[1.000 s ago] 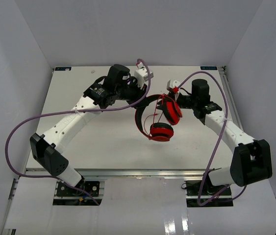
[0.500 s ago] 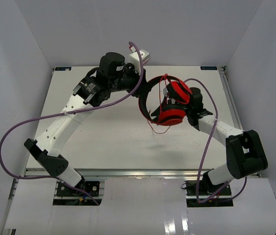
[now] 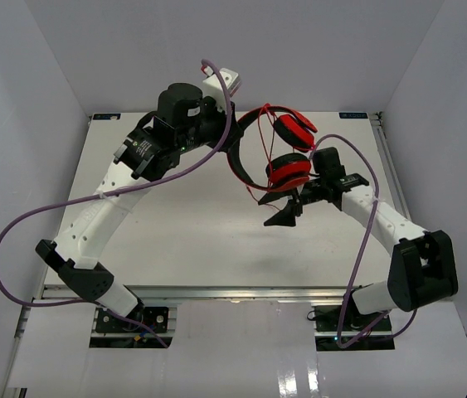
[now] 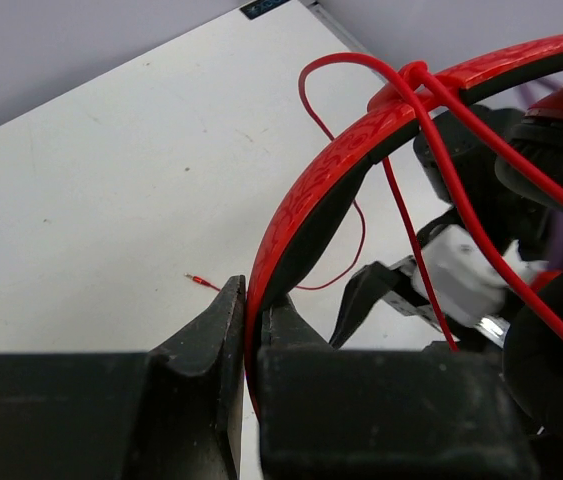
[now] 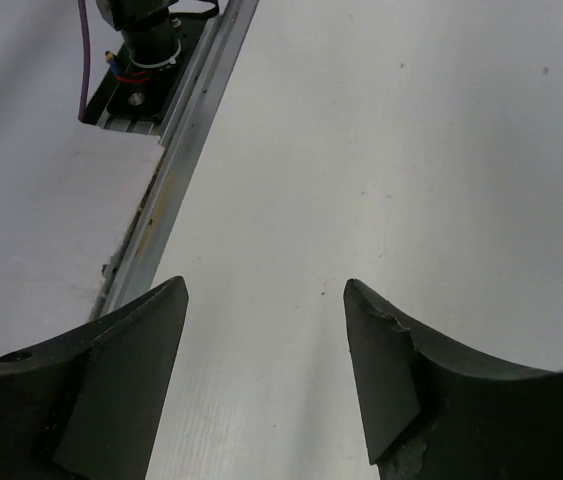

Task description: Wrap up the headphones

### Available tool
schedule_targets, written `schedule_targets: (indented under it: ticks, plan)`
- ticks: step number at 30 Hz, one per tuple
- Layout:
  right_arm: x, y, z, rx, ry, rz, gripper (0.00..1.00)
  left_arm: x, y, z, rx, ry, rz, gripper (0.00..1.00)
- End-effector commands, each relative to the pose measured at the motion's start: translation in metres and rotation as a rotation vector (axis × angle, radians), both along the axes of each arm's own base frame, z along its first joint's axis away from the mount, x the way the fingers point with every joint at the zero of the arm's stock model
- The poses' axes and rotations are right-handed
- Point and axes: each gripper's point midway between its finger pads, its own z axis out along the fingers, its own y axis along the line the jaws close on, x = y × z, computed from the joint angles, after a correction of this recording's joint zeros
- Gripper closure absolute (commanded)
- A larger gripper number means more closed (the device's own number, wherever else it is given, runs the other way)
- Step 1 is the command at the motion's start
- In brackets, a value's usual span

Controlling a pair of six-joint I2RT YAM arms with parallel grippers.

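Red headphones [image 3: 288, 172] hang over the worktop [image 3: 175, 232], headband [image 4: 306, 200] pinched in the closed left gripper [image 4: 251, 300]; the right gripper [image 5: 266, 290] gapes wide, holding nothing.

My left gripper [image 4: 253, 295] is matte black, and so is my right gripper [image 5: 263, 285]. Between my left fingers [image 4: 211, 350] sits the headband [image 4: 333, 185] of the headphones [image 3: 288, 170]. It is bright red on its outer face, with a fine raised swirl pattern, and black on its inner face. The ear cups [image 3: 297, 127] are red with black padding. The thin cable [image 4: 302, 95] beyond my left fingertips is the same red, and its small plug [image 4: 199, 280] looks reddish. Beneath my right fingers [image 5: 121, 350] the table [image 5: 441, 150] is plain white, with a silver-grey rail [image 5: 186, 140] to their left. The robot cable [image 5: 83, 60] past that rail is purple. My left arm [image 3: 104, 211] and right arm [image 3: 386, 220] are white with black joints.
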Motion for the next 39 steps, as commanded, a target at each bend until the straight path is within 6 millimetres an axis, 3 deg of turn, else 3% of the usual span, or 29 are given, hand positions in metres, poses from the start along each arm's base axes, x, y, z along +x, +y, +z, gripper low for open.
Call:
schedule_targets:
  ticks: [1, 3, 5, 7, 9, 10, 15, 19, 22, 26, 29, 32, 35, 39]
  plan:
    - [-0.057, -0.016, 0.005, -0.012, -0.037, 0.182, 0.21, 0.001, 0.015, 0.024, -0.062, -0.051, 0.062, 1.00]
    - [-0.064, -0.020, -0.007, -0.051, -0.023, 0.188, 0.21, 0.004, 0.017, 0.026, -0.073, -0.054, 0.073, 1.00]
    - [-0.056, -0.025, -0.016, -0.094, -0.010, 0.120, 0.29, 0.004, 0.019, 0.030, -0.083, -0.064, 0.082, 1.00]
    - [-0.019, -0.027, -0.019, -0.117, -0.137, -0.005, 0.35, 0.005, 0.023, 0.033, -0.085, -0.073, 0.101, 1.00]
    - [0.001, -0.042, -0.026, -0.211, -0.130, -0.241, 0.37, 0.007, 0.030, 0.034, -0.083, -0.081, 0.129, 1.00]
    - [0.022, -0.041, -0.009, -0.163, -0.220, -0.350, 0.36, 0.008, 0.032, 0.033, -0.080, -0.081, 0.140, 1.00]
    - [0.059, -0.070, 0.000, -0.199, -0.213, -0.654, 0.41, 0.007, 0.038, 0.033, -0.084, -0.086, 0.144, 1.00]
    - [0.092, -0.089, 0.010, -0.138, -0.104, -0.872, 0.31, 0.003, 0.038, 0.035, -0.091, -0.087, 0.134, 1.00]
    - [0.108, -0.090, 0.017, -0.068, -0.007, -0.959, 0.06, 0.001, 0.039, 0.036, -0.096, -0.086, 0.130, 1.00]
    - [0.141, -0.095, 0.023, -0.002, 0.058, -1.126, 0.10, -0.002, 0.040, 0.034, -0.099, -0.081, 0.125, 1.00]
    - [0.151, -0.076, 0.012, -0.012, 0.157, -1.046, 0.10, -0.001, 0.039, 0.034, -0.101, -0.080, 0.125, 1.00]
    - [0.134, -0.036, -0.007, -0.009, 0.357, -0.783, 0.04, -0.003, 0.032, 0.034, -0.115, -0.073, 0.092, 1.00]
    - [0.122, -0.014, -0.018, 0.000, 0.390, -0.636, 0.29, -0.004, 0.032, 0.037, -0.131, -0.072, 0.095, 1.00]
    - [0.102, -0.012, -0.037, -0.025, 0.415, -0.552, 0.67, 0.004, 0.041, 0.037, -0.147, -0.074, 0.170, 1.00]
